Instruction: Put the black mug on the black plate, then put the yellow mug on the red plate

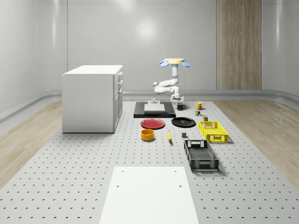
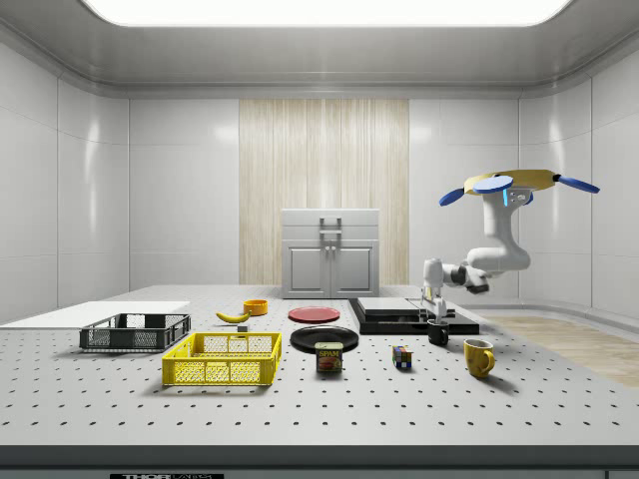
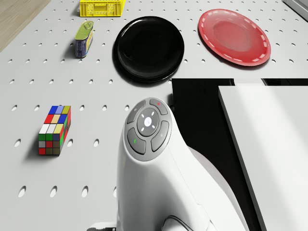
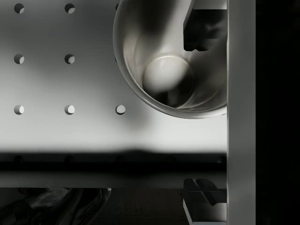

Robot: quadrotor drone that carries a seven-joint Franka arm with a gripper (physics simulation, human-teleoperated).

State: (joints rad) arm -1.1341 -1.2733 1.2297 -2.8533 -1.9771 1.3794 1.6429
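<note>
The black mug stands upright on the table beside the black slab. The drone hovers above it, at the far end of the table. My gripper hangs straight down just over the mug. In the wrist view I look into the mug; my gripper is open, one fingertip over the mug's inside, the other outside its wall. The yellow mug stands close by. The black plate and red plate lie side by side, bare.
A black slab carrying a white block lies next to the black mug. A can and a colour cube sit near the black plate. Further forward are an orange bowl, a banana, a yellow basket and a black basket. A white cabinet stands at the whole-scene view's left.
</note>
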